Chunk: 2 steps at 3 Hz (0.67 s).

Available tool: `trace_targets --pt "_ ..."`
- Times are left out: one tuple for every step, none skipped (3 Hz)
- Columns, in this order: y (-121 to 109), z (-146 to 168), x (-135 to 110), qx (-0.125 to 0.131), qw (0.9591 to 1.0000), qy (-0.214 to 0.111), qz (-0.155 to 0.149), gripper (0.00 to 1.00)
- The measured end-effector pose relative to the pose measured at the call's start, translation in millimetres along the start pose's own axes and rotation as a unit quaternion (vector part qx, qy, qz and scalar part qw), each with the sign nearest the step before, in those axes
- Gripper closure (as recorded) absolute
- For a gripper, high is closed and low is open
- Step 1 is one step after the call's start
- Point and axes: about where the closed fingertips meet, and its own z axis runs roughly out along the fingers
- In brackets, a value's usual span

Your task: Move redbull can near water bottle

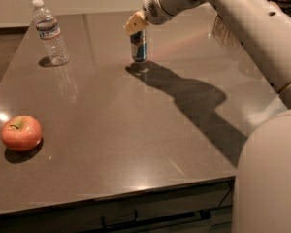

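Note:
The redbull can [138, 46], blue and silver, stands upright at the far middle of the brown table [136, 130]. My gripper [135, 24] comes in from the upper right and is shut on the can's top, with its tan fingers [133, 23] covering the lid. The can's base is at or just above the table surface, over its shadow. The water bottle [50, 33], clear with a white cap and a blue-white-red label, stands upright at the far left, well left of the can.
A red apple [21, 133] lies near the table's front left. My white arm [233, 18] reaches across the right side and its body [269, 178] fills the lower right corner. The table's front edge with a drawer handle [119, 221] runs along the bottom.

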Motion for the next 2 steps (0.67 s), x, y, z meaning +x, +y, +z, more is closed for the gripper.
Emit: trace_targets --pt "28.8 5.3 -33.9 -0.030 0.9988 -0.021 -0.033 1.00" --pt "58.5 19.0 -61.9 -0.061 0.9954 -0.032 -0.066 1.00"
